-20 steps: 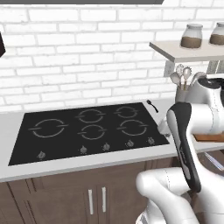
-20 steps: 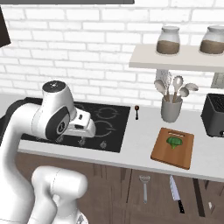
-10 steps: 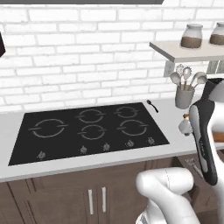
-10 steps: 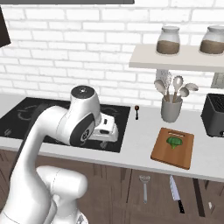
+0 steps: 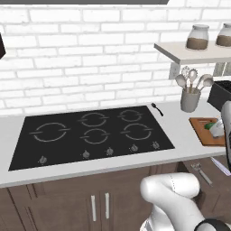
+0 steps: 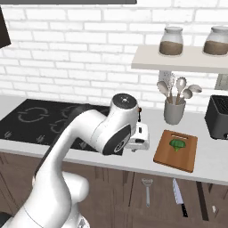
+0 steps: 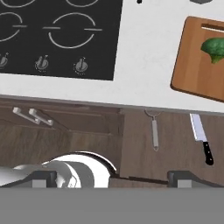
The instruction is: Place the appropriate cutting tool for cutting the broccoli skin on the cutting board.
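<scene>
White brick walls back the pale counter (image 6: 209, 165), and we place everything else against the cutting board (image 6: 175, 149) that lies on it. We see the broccoli (image 6: 177, 144) resting on the board's surface, toward its far half in the right base view and near its top right corner in the hand view, where the floret (image 7: 215, 49) runs off the frame edge. Just behind the board stands a grey utensil pot (image 6: 174, 111) holding spoons and a whisk, and above that a shelf (image 6: 178, 59) carries two jars (image 6: 171, 41). A black toaster (image 6: 218, 116) sits beside the board on its right. On the other side of the board, across a bare strip of counter, lies the black cooktop (image 5: 92, 134).

Below the board, in an open drawer, lie a peeler (image 6: 147, 191) with a metal handle and a knife (image 6: 178, 197) with a black handle; the knife sits more directly under the board, the peeler a little toward the cooktop side.

Our gripper (image 6: 137, 143) hovers over the counter just beside the board's cooktop-side edge. We see two dark fingertips (image 7: 43, 178) set wide apart with nothing between them, so the pincer stands spread and empty.
</scene>
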Robot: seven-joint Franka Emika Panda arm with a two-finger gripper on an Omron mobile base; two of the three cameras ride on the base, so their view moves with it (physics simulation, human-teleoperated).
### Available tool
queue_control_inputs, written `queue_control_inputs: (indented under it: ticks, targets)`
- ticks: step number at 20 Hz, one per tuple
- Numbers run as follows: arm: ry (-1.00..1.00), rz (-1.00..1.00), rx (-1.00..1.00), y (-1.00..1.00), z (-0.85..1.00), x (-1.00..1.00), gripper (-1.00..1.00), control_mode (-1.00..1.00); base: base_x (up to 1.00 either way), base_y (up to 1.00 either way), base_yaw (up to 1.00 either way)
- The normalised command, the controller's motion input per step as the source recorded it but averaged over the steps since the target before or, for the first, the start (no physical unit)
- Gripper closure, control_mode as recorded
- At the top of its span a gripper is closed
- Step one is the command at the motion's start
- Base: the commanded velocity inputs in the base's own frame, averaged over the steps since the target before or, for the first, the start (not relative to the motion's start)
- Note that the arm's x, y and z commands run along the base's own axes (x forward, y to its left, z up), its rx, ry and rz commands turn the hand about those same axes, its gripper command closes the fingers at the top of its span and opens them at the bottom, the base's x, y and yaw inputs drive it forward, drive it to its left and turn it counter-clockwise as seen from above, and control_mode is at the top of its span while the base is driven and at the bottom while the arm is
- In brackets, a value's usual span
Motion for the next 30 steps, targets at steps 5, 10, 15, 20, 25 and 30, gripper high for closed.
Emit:
queue_control_inputs:
  ticks: [5,10,15,20,25,30]
  targets:
    - [0.01,0.02,-0.03,-0.69,-0.17,0.0,-1.0,-1.0,0.0,0.0,0.0]
    - [0.06,0.01,-0.1,-0.62,-0.33,0.0,-1.0,-1.0,0.0,0.0,0.0]
    - [0.06,0.0,-0.07,-0.68,-0.28,0.0,-1.0,-1.0,0.0,0.0,0.0]
    - [0.01,0.02,0.0,-0.77,-0.17,0.0,-1.0,-1.0,0.0,0.0,0.0]
    - [-0.01,0.01,0.0,-0.36,-0.05,-0.02,-1.0,-1.0,0.0,0.0,0.0]
    - [0.0,0.0,0.0,0.0,-0.07,0.0,-1.0,-1.0,0.0,0.0,0.0]
